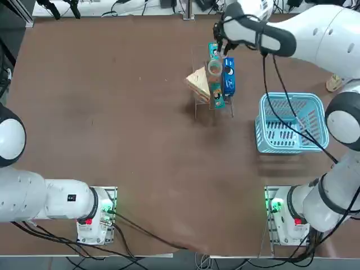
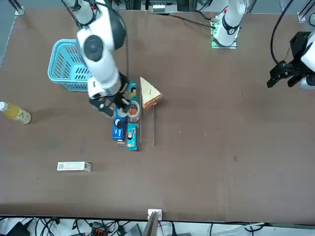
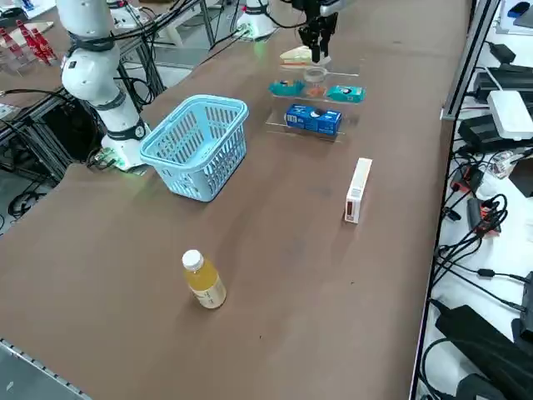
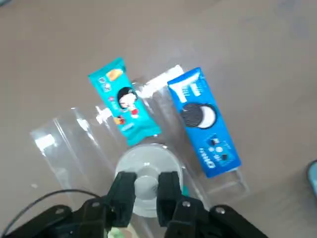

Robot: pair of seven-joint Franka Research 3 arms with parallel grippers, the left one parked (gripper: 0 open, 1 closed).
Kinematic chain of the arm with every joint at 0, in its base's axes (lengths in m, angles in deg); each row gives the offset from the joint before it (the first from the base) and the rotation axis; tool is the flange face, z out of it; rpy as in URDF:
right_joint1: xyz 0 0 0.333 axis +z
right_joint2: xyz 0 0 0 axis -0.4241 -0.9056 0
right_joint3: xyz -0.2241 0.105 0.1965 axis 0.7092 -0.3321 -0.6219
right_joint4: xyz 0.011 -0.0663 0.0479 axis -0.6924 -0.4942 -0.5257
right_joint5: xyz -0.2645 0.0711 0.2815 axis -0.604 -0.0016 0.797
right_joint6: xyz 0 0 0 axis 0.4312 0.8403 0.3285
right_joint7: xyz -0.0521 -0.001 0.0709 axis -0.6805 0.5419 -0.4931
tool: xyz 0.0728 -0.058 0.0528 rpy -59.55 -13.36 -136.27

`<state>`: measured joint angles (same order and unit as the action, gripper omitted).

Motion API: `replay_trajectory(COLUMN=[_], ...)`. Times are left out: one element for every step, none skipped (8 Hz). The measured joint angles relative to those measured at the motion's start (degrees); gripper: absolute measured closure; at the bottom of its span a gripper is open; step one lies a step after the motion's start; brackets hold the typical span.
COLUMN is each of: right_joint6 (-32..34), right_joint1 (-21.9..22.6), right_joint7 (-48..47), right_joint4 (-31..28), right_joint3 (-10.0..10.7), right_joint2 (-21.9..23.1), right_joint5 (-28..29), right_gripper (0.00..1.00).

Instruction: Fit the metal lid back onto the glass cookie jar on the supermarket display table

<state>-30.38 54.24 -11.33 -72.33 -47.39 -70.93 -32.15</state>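
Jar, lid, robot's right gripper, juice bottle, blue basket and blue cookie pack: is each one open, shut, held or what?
Jar: open, lid not on.
Lid: held by its knob, off the jar.
Right gripper: shut on the lid's knob, by the jar.
Bottle: cap on.
Basket: upright, open-topped.
Blue cookie pack: closed.

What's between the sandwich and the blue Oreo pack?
In the top view, the glass cookie jar and teal snack packs separate them. The right gripper is over there, shut on the lid's knob.
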Motion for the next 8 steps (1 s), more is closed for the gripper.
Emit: replay_trajectory(right_joint6=[-1.5, -2.1, -2.3, -2.3, -2.1, -2.0, -1.9, -1.4], right_joint1=[1.3, 2.0, 2.3, 2.5, 2.8, 3.2, 3.5, 3.7], right_joint7=[-2.7, -3.9, -4.0, -4.0, -4.0, -4.0, -4.0, -4.0], right_joint4=[0.0, 0.0, 0.0, 0.0, 0.0, 0.0, 0.0, 0.0], right_joint3=[0.0, 0.0, 0.1, 0.1, 0.1, 0.1, 0.1, 0.1], right_joint2=[-1.1, -2.3, -3.3, -4.0, -4.4, -4.4, -4.4, -4.4], right_joint5=[-1.7, -2.6, -2.7, -2.8, -2.8, -2.8, -2.8, -2.8], right_gripper=[0.73, 0.73, 0.73, 0.73, 0.73, 0.73, 0.73, 0.73])
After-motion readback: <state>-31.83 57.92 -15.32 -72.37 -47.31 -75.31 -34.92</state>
